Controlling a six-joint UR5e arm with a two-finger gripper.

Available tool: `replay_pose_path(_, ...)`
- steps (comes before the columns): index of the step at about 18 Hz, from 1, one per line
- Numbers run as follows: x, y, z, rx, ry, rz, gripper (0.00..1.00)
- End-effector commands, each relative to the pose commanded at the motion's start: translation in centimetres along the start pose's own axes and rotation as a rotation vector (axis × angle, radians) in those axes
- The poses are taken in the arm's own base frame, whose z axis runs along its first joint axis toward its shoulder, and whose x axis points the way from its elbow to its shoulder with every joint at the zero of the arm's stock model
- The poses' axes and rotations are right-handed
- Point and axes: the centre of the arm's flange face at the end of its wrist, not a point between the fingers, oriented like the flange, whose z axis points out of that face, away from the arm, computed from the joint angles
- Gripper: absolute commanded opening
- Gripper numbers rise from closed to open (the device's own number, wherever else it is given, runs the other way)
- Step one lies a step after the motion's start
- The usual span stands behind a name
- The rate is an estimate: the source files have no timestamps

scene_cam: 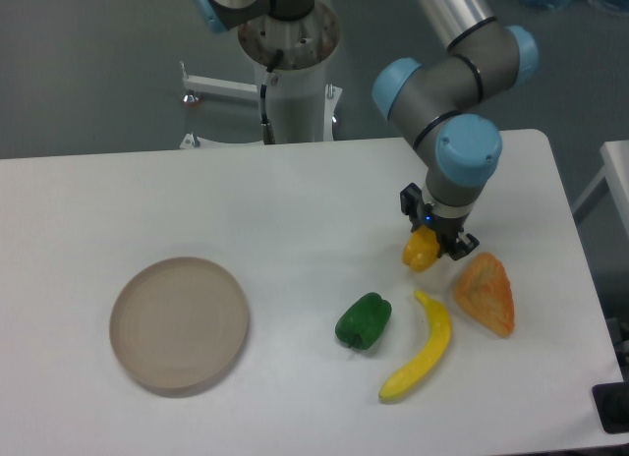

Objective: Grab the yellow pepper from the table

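Observation:
The yellow pepper (421, 251) is a small stubby yellow-orange lump at the right of the white table (246, 200). My gripper (429, 246) points straight down over it, its dark fingers on either side of the pepper and closed against it. Whether the pepper rests on the table or is just above it cannot be told. The upper part of the pepper is hidden by the gripper.
An orange textured wedge (486, 293) lies just right of the gripper. A long yellow banana (421, 348) and a green pepper (364, 320) lie in front of it. A round tan plate (179, 323) sits at the front left. The arm's base (293, 73) stands behind the table.

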Motion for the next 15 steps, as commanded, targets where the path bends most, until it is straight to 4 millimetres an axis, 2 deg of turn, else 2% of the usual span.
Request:
replay_pose_path(3,-0.8,-0.9,-1.7,0.080,-0.024,-0.016,0.55)
replay_pose_path(6,-1.4,0.3,-2.3,0.096,-0.034,-0.040,0.55)
replay_pose_path(15,-1.5,0.4,-2.2,0.101,-0.035,-0.053,0.55)
